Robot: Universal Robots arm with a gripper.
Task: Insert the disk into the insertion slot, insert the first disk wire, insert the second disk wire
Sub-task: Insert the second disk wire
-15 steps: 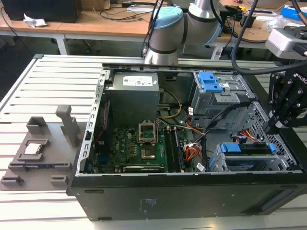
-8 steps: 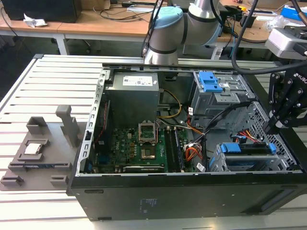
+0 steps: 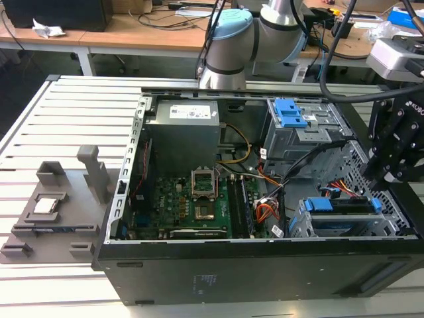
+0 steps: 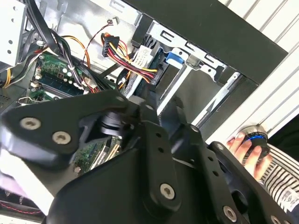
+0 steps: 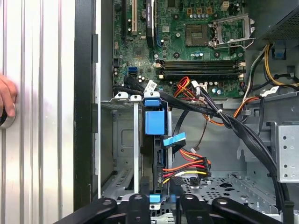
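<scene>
Seeing my black claw [image 5: 161, 200] right by the blue-framed flat disk [image 5: 154, 122] seated in the perforated silver metal cage [image 5: 122, 136]; its opening I cannot tell.

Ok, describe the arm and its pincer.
The arm has silver-grey rounded joints with pale blue caps. The pincer is black, with white lettering on its side; in the second wrist view its angular black links carry silver screws. Black cables run beside it.
</scene>
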